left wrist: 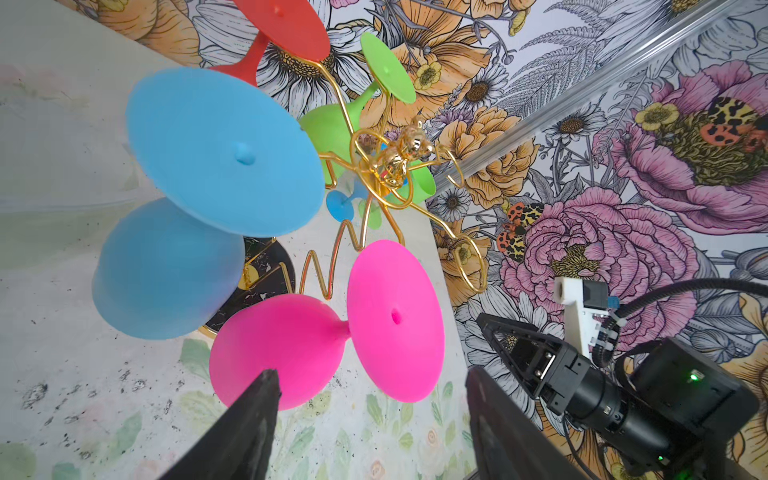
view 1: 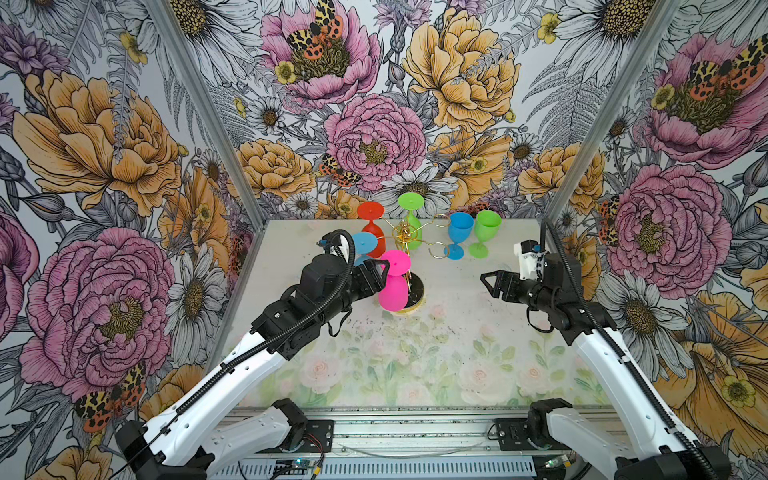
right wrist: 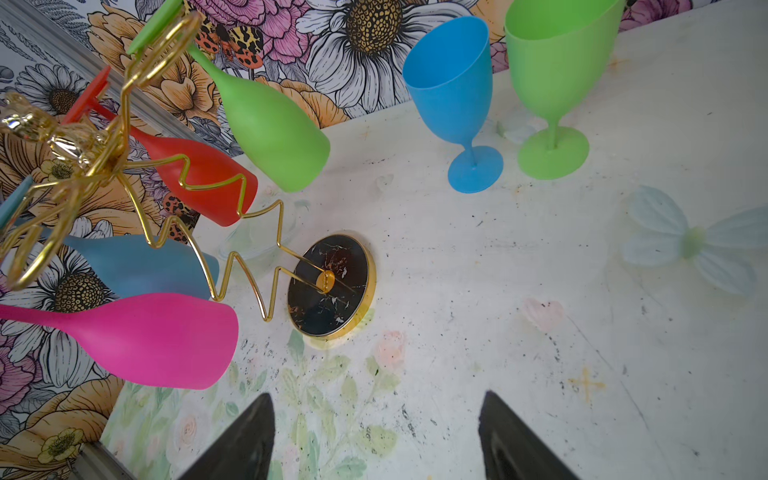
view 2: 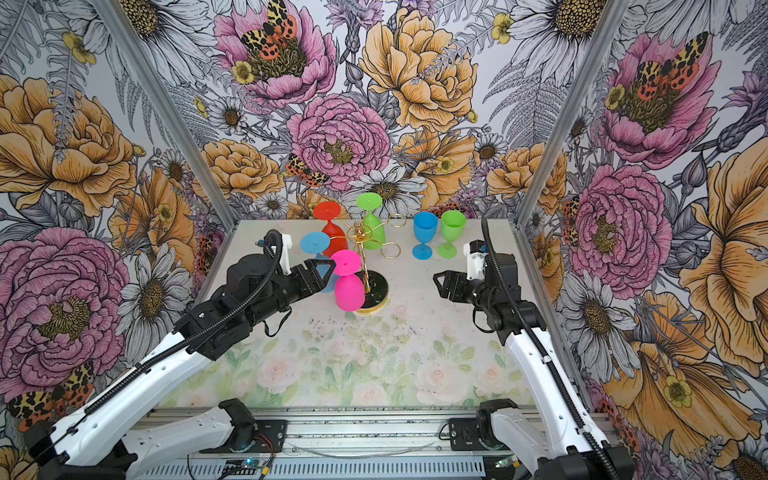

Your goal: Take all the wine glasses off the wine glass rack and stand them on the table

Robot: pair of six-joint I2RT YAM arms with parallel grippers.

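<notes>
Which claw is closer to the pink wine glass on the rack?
Left. The left claw is right beside the pink wine glass, jaws open toward it; the right claw hangs apart, past the rack base.

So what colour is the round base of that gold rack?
Black base with pale marble veins, gold rim; best in the right wrist view.
</notes>
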